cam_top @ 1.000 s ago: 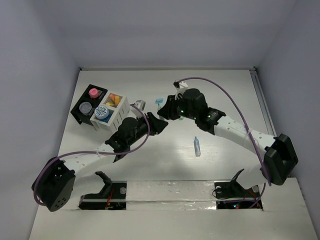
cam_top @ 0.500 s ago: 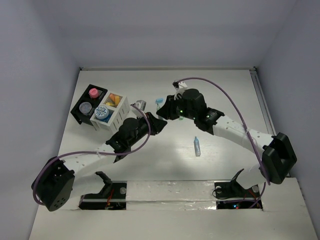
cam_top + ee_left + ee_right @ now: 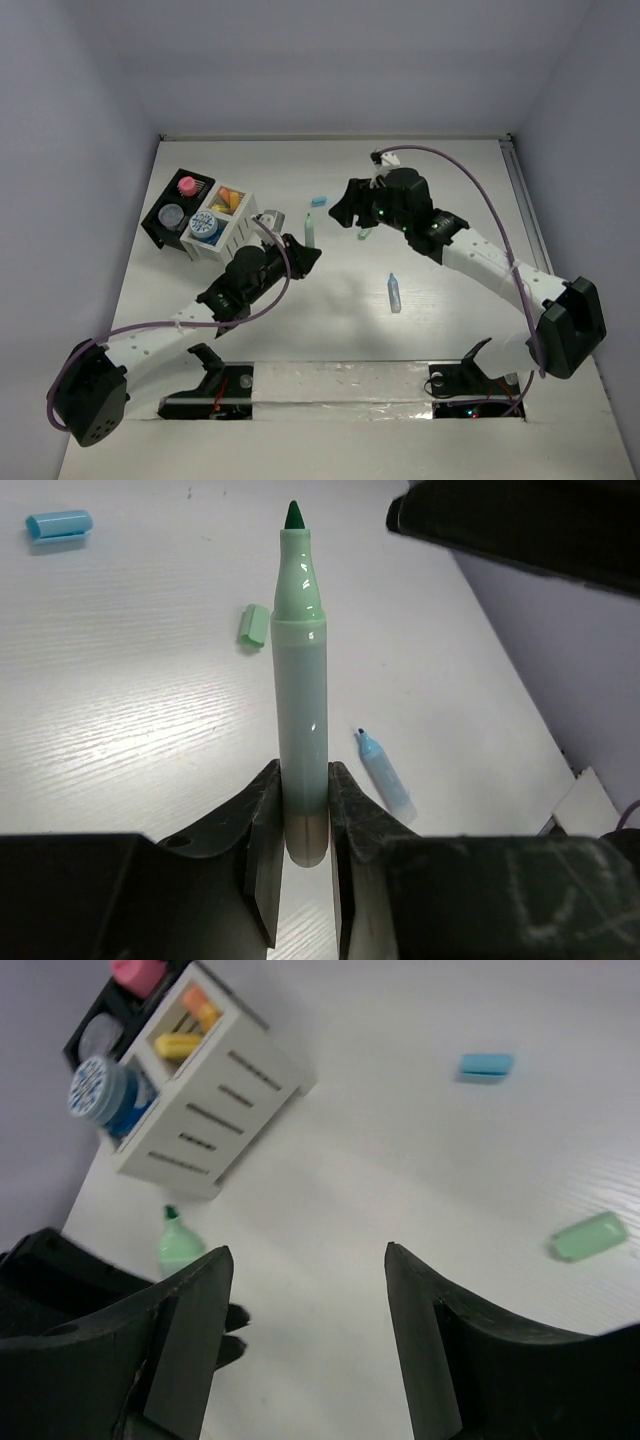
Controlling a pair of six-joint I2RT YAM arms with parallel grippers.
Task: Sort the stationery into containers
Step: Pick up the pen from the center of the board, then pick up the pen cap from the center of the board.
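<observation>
An uncapped green marker [image 3: 300, 680] stands up between the fingers of my left gripper [image 3: 300, 820], which is shut on its lower barrel; from above the green marker [image 3: 308, 232] sticks out past the left gripper [image 3: 300, 250]. My right gripper [image 3: 307, 1250] is open with nothing in it and hovers to the right of the marker [image 3: 178, 1242], seen from above as the right gripper [image 3: 345, 210]. The black tray [image 3: 160, 232] and the white box [image 3: 240, 228] stand at the far left. A blue marker [image 3: 394, 292] lies mid-table.
A green cap [image 3: 365, 235] and a blue cap [image 3: 320, 199] lie loose on the table near the right gripper. The tray holds a pink piece [image 3: 186, 184] and a grey-lidded tub [image 3: 172, 214]. The box holds a blue-lidded tub [image 3: 204, 226] and orange and yellow sticks [image 3: 190, 1020].
My right gripper has opened and drawn back to the right, away from the left gripper. The left gripper closed on the green marker and has shifted slightly toward the near side with it.
</observation>
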